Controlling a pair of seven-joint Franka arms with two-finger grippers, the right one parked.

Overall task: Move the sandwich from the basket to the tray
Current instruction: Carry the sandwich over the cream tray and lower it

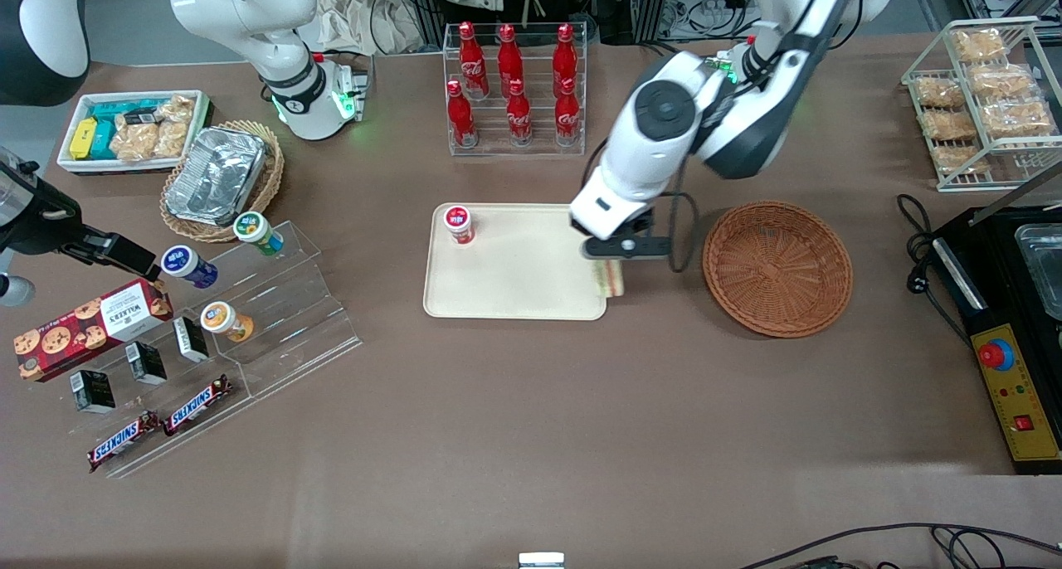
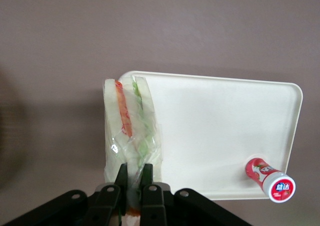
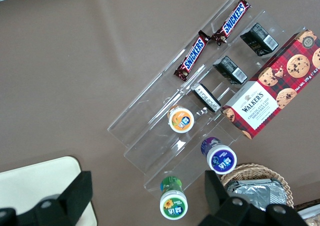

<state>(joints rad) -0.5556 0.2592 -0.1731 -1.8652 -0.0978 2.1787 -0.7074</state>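
My left gripper (image 1: 622,252) (image 2: 133,175) is shut on the sandwich (image 1: 612,279) (image 2: 128,128), a clear-wrapped wedge with red, orange and green layers. The sandwich hangs at the edge of the cream tray (image 1: 514,283) (image 2: 215,121) that faces the basket, near the corner closest to the front camera, part over the tray and part over the table. The reddish-brown wicker basket (image 1: 777,268) sits beside the tray toward the working arm's end, with nothing in it. A red-capped cup (image 1: 458,223) (image 2: 268,178) stands on the tray near its corner farthest from the sandwich.
A rack of red cola bottles (image 1: 514,88) stands farther from the front camera than the tray. A black cable (image 1: 685,229) loops between tray and basket. A stepped acrylic stand (image 1: 265,303) with cups and snacks lies toward the parked arm's end. A black appliance (image 1: 1008,320) sits past the basket.
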